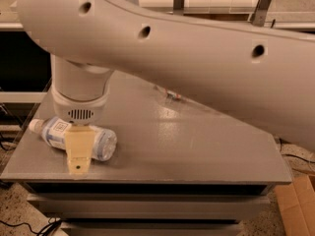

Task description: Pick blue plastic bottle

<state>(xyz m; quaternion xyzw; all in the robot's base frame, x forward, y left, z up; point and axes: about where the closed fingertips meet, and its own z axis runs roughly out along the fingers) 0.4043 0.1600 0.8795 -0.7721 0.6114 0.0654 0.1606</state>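
Grey table as reference. Found blue plastic bottle lying on its side near table's front-left corner, white cap toward table's left edge. Found gripper low over same corner (open or closed: cannot tell). Recommend centring across barrel, closing gently, guarding against roll.

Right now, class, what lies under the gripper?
The blue plastic bottle lies on its side on the grey table, white cap pointing left. The gripper covers the bottle's middle, so that part of its label is hidden.
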